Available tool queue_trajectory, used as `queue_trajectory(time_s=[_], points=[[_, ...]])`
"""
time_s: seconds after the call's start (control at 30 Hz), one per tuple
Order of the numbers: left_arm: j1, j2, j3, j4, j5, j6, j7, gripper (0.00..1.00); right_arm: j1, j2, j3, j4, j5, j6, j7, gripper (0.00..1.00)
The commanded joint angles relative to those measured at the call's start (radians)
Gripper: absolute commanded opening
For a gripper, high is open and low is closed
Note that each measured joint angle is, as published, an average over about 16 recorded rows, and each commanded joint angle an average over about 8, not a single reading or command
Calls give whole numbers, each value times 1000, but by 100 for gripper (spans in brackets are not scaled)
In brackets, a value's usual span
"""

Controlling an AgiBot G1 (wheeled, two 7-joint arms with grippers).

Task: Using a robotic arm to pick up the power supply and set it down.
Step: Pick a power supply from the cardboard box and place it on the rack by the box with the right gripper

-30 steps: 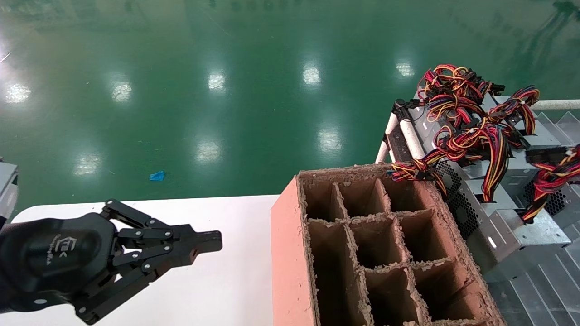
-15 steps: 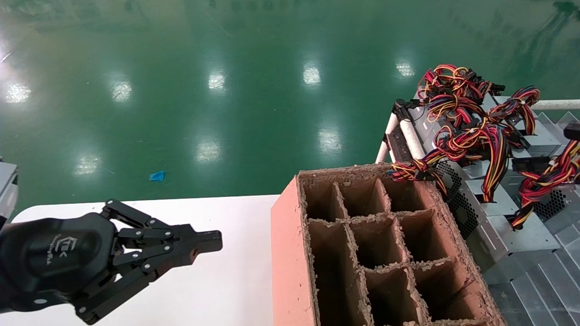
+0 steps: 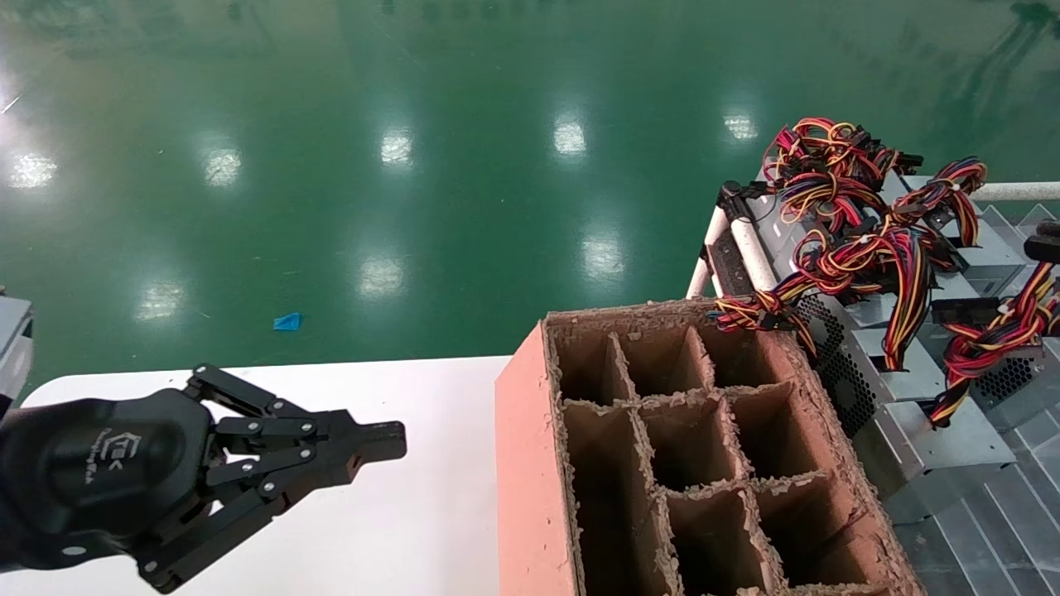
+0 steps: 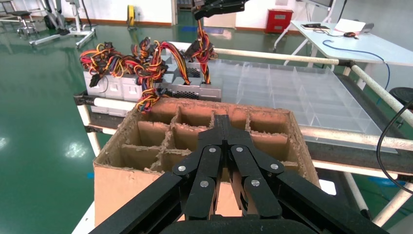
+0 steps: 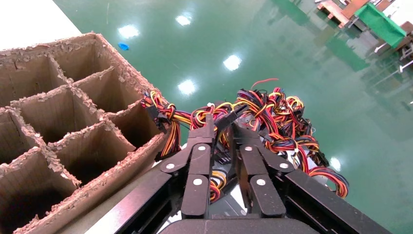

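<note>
Head view: the power supply (image 3: 927,430) is a grey sheet-metal box with a perforated vent patch and a bundle of red, yellow, orange and black wires (image 3: 990,343) running up from it. It sits tilted just right of the cardboard box (image 3: 687,463), on the rack beside more units (all the same kind). The right gripper (image 5: 221,124) is almost off the head view's right edge, up above the unit. In the right wrist view its fingers (image 5: 203,134) are pinched on the wires, so it's holding the power supply by its cable bundle. The left wrist view shows that claw high over the rack with wires hanging down from it. The left gripper (image 3: 385,440) is parked over the white table (image 3: 414,513), fingers closed on nothing, pointing toward the cardboard box.
</note>
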State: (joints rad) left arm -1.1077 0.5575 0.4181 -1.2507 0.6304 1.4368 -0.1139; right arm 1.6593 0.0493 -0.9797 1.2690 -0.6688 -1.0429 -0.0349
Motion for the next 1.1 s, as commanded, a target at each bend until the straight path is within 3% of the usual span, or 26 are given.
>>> queue_trajectory(time_s=[0.03,0.7,1.1], points=[[0,0,0,0,0,0,0,0,0,2,0,0,0,1,1,100],[0,0,0,0,0,0,0,0,17,-14,42,16,-155,-40,93,100],[0,0,0,0,0,0,0,0,54,-83,84,-53,-211,-102,124,100]])
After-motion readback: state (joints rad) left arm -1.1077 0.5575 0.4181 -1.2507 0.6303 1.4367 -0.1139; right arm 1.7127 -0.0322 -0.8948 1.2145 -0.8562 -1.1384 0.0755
